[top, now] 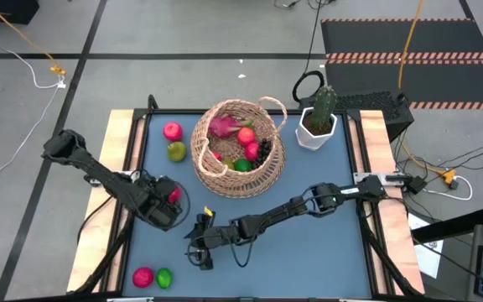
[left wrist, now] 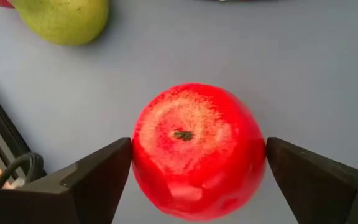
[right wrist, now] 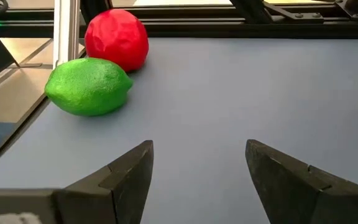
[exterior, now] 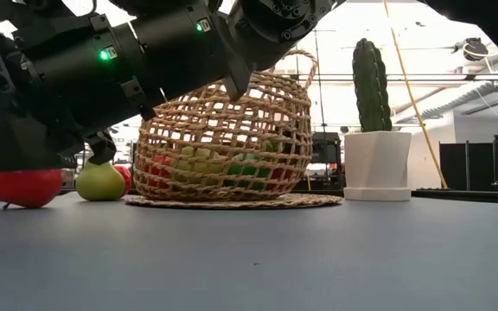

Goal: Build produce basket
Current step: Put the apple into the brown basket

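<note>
The tan woven basket (top: 237,149) stands at the table's far middle and holds several toy fruits, among them a pink dragon fruit (top: 223,127). A red apple (left wrist: 197,149) rests on the table near the left edge. My left gripper (left wrist: 197,146) is open and points down over it, one finger close on each side. My right gripper (right wrist: 199,174) is open and low over the near middle of the table (top: 325,243). It points at a green lime (right wrist: 89,86) and a red fruit (right wrist: 117,38) lying in the near left corner.
A red apple (top: 172,131) and a yellow-green pear (top: 177,151) lie left of the basket. A green cactus in a white pot (top: 317,126) stands at the far right. The blue table top right of my right arm is bare.
</note>
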Controlling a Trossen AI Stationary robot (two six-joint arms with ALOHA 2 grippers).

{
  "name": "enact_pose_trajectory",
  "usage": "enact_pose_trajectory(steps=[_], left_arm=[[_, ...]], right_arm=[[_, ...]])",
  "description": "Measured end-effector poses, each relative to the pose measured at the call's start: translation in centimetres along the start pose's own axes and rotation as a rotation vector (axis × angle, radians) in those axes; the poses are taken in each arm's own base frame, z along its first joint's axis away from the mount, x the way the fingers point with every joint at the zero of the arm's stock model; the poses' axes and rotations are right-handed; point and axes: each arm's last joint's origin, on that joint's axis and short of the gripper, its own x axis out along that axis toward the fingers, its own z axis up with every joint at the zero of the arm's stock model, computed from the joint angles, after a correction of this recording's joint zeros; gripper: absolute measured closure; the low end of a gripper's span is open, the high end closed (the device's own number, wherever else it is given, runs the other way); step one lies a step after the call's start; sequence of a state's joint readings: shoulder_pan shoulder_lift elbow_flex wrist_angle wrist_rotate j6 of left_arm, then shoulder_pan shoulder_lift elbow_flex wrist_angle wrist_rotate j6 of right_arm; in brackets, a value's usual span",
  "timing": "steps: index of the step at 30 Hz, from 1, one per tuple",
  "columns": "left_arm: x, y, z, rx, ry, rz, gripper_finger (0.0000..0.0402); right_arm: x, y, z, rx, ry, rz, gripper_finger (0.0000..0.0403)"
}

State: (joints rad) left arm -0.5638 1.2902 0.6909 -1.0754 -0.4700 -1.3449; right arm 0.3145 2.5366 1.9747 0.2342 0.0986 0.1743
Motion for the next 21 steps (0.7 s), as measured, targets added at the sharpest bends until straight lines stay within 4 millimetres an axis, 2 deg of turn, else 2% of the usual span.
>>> enact_pose_trajectory(steps=[4, 9, 13, 18, 21], left_arm=[[1.9, 0.5, 0.2, -0.001, 0.011, 0.008, 0.0033], [4.1, 0.9, 0.4, 0.015, -0.058, 0.006, 0.0033], [4.2, 0.9, 0.6, 0.027, -0.076, 0.006, 0.0041], [3.5, 0.6, 1.0, 0.025, -0.083, -0.042, 0.0083], [3.1, 0.5, 1.1, -0.004, -0.080, -0.067, 0.0083]], right_arm=[[0.0, 0.0, 0.0, 0.001, 0.000, 0.001, 0.0153], [0.0, 0.2, -0.1, 0.010, 0.008, 0.032, 0.0153], [0.0, 0.1, -0.1, 0.023, 0.020, 0.056, 0.0153], [0.0, 0.1, -0.2, 0.023, 0.028, 0.059, 0.0153], [-0.9, 0.1, 0.5, 0.016, 0.107, 0.042, 0.0154]])
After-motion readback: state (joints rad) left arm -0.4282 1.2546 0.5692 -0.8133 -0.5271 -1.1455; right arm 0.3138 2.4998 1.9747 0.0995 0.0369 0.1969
